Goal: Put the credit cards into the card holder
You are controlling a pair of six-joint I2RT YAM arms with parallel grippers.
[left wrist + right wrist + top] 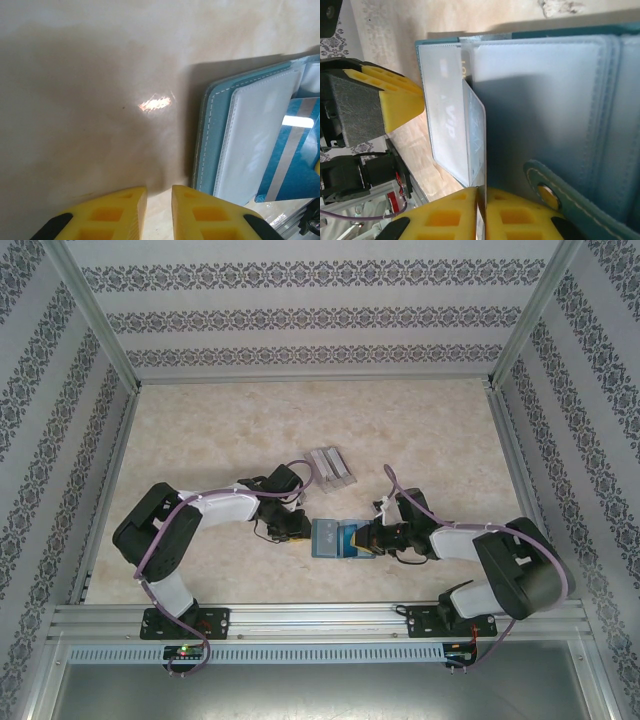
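- Card holder [325,538] is laid open on the desk [220,430] between the 2 pincers.
- 1 credit card [476,130] is pinched edge-on by the right pincer [480,196], over the holder's clear sleeves.
- Left pincer [159,192] is held slightly open and empty, just left of the holder.

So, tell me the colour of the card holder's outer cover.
The card holder has a teal-blue cover. It shows best in the left wrist view.
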